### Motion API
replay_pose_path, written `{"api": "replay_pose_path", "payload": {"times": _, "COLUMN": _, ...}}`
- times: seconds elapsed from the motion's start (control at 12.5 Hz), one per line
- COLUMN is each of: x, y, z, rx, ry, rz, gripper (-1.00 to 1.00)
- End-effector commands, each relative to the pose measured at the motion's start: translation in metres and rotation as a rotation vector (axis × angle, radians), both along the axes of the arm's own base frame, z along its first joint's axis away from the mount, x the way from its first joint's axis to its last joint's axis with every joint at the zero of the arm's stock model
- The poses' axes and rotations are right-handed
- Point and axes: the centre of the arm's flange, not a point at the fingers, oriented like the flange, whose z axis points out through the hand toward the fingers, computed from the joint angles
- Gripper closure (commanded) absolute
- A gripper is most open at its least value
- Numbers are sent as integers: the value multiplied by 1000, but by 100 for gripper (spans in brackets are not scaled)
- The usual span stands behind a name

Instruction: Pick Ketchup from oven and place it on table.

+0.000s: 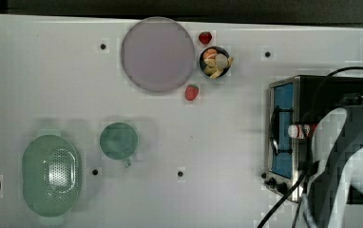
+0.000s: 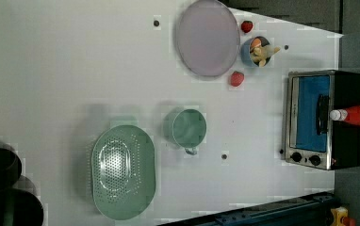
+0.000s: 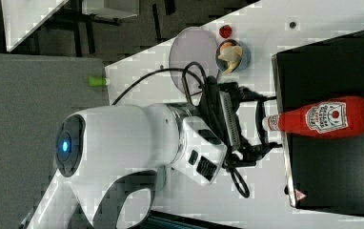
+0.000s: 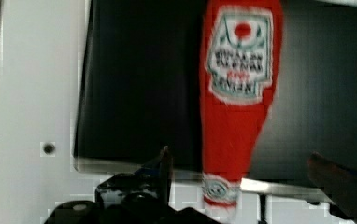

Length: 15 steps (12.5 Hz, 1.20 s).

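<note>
The Ketchup [image 3: 325, 117] is a red bottle with a white cap, lying on its side on the flat black top of the oven [image 3: 332, 62]. Its cap pokes past the oven's front edge in the left view [image 2: 357, 115] and the top view [image 1: 299, 130]. My gripper [image 3: 262, 128] hangs above the bottle, open. In the wrist view its fingers [image 4: 165, 161] stand wide on either side of the bottle's neck [image 4: 232, 140], clear of it. The oven door [image 2: 312, 113] is closed. The white table [image 1: 217, 142] spreads out in front.
A purple plate [image 1: 157, 53], a small bowl of food [image 1: 214, 61] and two strawberries [image 1: 192, 92] sit at the top view's upper middle. A green cup [image 1: 118, 141] and green colander [image 1: 51, 174] stand at the top view's lower left. Cables [image 1: 284, 199] trail by the oven's knobs.
</note>
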Motion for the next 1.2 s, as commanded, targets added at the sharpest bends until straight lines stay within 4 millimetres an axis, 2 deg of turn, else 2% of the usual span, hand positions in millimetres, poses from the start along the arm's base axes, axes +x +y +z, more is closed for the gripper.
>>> {"api": "replay_pose_path", "payload": {"times": 0.08, "x": -7, "y": -38, "z": -15, "rx": -16, "ry": -56, "rz": -102, "gripper": -100}}
{"api": "replay_pose_path", "payload": {"times": 0.4, "x": -6, "y": -58, "z": -64, "rx": 8, "ry": -43, "rz": -171, "gripper": -100}}
{"api": "replay_pose_path", "payload": {"times": 0.56, "x": -5, "y": -61, "z": -82, "rx": 28, "ry": -34, "rz": -193, "gripper": -100}}
{"api": "replay_pose_path", "payload": {"times": 0.96, "x": 0, "y": -66, "z": -103, "rx": 24, "ry": -57, "rz": -219, "gripper": -100}}
{"api": "replay_pose_path", "payload": {"times": 1.04, "x": -1, "y": -66, "z": -104, "rx": 25, "ry": -54, "rz": -220, "gripper": -92}}
{"api": "replay_pose_path", "payload": {"times": 1.2, "x": -2, "y": -67, "z": -106, "rx": 27, "ry": -50, "rz": -222, "gripper": -44}}
